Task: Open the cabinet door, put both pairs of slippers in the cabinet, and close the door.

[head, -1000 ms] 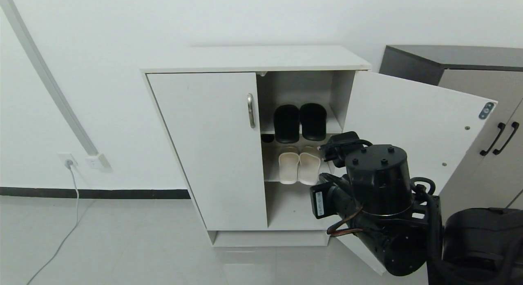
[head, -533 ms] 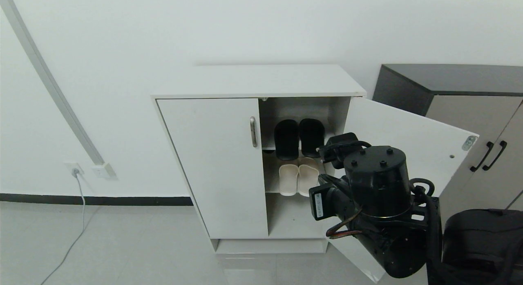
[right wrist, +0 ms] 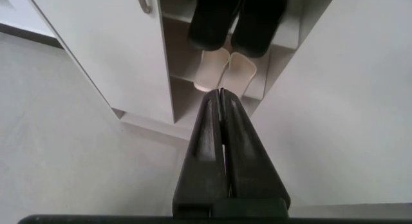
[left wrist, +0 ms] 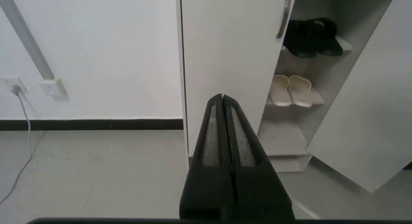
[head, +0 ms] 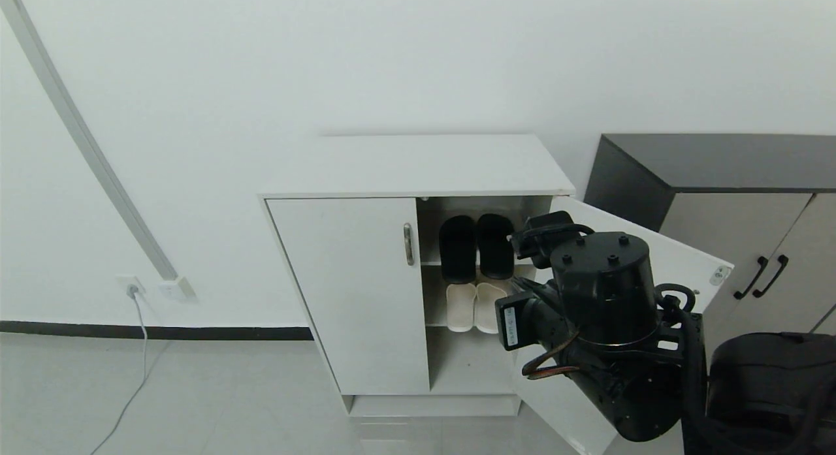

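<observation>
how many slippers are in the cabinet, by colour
black slippers: 2
white slippers: 2
total: 4

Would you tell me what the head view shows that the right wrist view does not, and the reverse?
Head view adds the cabinet top, a grey cabinet beside it and a wall socket. Right wrist view adds the right gripper, shut. Both share the black slippers above the white slippers, the handle and the open door.
</observation>
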You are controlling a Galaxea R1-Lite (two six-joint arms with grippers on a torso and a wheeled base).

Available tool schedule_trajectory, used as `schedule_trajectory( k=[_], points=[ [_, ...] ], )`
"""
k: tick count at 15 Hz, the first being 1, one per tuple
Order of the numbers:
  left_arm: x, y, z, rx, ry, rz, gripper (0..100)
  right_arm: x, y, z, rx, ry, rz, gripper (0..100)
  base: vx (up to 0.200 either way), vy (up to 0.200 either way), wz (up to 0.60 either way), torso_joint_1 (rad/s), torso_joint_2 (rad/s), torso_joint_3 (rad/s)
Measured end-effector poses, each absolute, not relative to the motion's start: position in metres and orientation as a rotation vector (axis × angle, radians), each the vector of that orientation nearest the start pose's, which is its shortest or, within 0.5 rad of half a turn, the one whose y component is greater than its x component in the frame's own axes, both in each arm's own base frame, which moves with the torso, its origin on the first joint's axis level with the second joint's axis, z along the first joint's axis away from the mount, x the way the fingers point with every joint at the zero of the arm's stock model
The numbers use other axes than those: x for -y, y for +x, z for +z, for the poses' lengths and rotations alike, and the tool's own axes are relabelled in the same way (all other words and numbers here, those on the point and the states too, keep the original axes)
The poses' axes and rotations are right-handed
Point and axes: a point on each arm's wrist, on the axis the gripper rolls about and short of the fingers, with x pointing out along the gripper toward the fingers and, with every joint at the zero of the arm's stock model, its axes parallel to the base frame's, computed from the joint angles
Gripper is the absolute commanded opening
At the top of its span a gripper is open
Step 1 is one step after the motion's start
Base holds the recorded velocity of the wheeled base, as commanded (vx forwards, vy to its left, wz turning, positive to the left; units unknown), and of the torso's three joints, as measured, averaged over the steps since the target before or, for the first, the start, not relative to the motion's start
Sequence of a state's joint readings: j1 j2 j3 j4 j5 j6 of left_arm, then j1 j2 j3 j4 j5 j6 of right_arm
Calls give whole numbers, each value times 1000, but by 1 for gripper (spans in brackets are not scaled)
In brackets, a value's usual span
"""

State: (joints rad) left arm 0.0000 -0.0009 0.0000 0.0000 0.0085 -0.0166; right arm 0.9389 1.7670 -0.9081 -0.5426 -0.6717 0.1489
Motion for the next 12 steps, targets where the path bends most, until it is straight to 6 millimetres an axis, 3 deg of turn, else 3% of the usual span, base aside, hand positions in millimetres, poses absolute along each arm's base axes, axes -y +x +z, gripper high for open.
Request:
schedule_trajectory(
  k=[8, 12],
  points=[
    [0, -23, 75, 1, -15, 9, 0, -250, 203, 179, -243, -85, 241, 0, 0, 0, 0, 247, -568, -326],
    [0, -23, 75, 1, -15, 9, 0, -250, 203, 178, -239, -81, 242, 0, 0, 0, 0, 38, -98, -54]
  ],
)
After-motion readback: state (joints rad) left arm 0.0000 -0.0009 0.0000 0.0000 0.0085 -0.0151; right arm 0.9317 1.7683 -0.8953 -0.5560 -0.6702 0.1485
